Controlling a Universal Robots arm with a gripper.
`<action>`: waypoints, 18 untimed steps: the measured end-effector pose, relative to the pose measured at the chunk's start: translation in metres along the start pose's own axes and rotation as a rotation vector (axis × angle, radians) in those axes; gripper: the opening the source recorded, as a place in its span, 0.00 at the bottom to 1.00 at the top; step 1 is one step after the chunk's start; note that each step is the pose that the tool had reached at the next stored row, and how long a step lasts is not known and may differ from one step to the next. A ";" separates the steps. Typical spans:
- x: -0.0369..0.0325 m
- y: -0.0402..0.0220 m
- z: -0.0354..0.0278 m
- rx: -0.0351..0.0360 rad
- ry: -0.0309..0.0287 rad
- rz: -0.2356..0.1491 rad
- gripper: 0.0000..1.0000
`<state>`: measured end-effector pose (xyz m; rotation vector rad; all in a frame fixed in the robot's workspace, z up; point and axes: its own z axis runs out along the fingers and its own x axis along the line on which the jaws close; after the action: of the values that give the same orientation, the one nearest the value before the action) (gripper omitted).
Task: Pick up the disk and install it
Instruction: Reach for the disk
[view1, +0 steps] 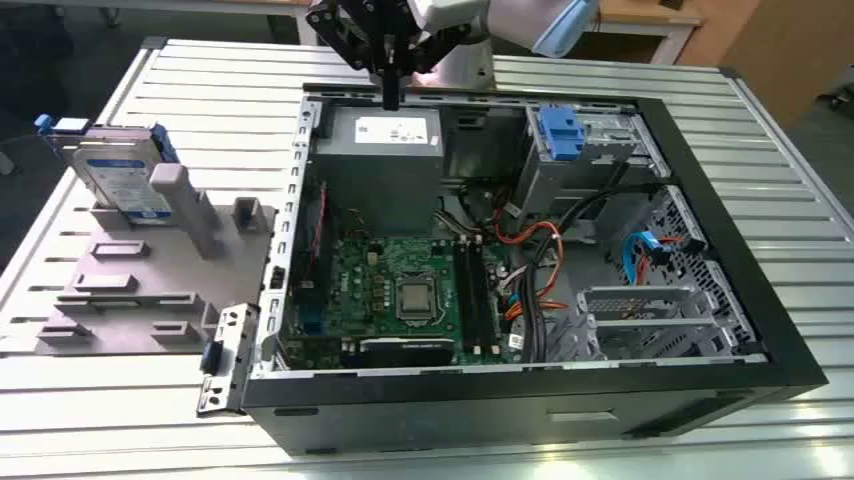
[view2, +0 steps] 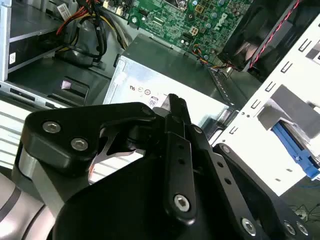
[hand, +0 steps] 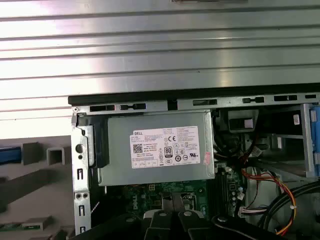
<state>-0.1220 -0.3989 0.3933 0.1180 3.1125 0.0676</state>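
Observation:
The disk (view1: 118, 172), silver with a white-and-blue label and blue side rails, stands upright in a grey fixture (view1: 127, 285) at the exterior view's left, outside the computer case. My gripper (view1: 391, 97) hangs over the far edge of the open case (view1: 694, 230), right above the grey power-supply box (view1: 378, 150), well apart from the disk. Its black fingers are pressed together with nothing between them; their joined tip (view2: 175, 103) points at the box's white label (hand: 165, 147).
Inside the case lie the green motherboard (view1: 400, 290), orange and black cables (view1: 534, 250), and a drive cage with a bare blue bracket (view1: 561, 135) at the far right corner. The case and fixture rest on a ribbed metal table (view1: 747, 130).

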 end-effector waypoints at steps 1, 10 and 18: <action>0.0000 0.0000 0.0000 0.0000 0.0000 0.000 0.11; 0.0005 0.0000 0.0000 0.0001 0.0000 0.000 0.11; 0.0066 -0.0005 -0.0001 -0.0001 0.0000 0.000 0.11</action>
<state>-0.1286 -0.3989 0.3933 0.1180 3.1125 0.0678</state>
